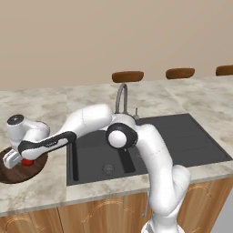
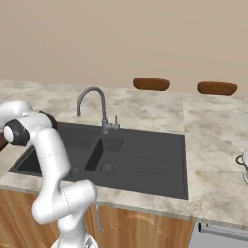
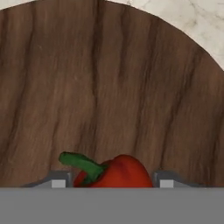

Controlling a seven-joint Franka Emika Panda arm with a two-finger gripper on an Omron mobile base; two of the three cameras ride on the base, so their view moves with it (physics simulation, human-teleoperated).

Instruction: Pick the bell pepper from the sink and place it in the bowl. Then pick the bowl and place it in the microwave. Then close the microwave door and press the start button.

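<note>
Left base view: the arm reaches out over the marble counter (image 1: 50,109) to the left of the sink (image 1: 150,141), and the gripper (image 1: 18,160) hangs low over the wooden bowl (image 1: 13,175). The red bell pepper (image 1: 27,162) sits just beside the fingers, on the side toward the sink, over the inside of the bowl. Whether it rests on the wood or hangs in a grasp is not clear from here.

Right base view: the sink basins (image 2: 140,155) lie under the curved faucet (image 2: 92,104); the arm bends away toward the left edge of the picture.

Hand view: the bell pepper (image 3: 116,173) lies between the two fingertips (image 3: 58,180), its green stem leaning toward the near finger on the left. The bowl's dark wood grain (image 3: 109,87) spreads beyond the fingers, with counter past its rim. A gap shows on each side of the pepper, so the fingers look spread rather than pinching it, though contact low down is hidden, so I cannot tell for certain.

Judgement: the pepper seems delivered, and the bowl is next. The risk is lifting away with a finger brushing the pepper, which could roll it out over the shallow rim, or a rim grasp that tips the bowl and spills it
</note>
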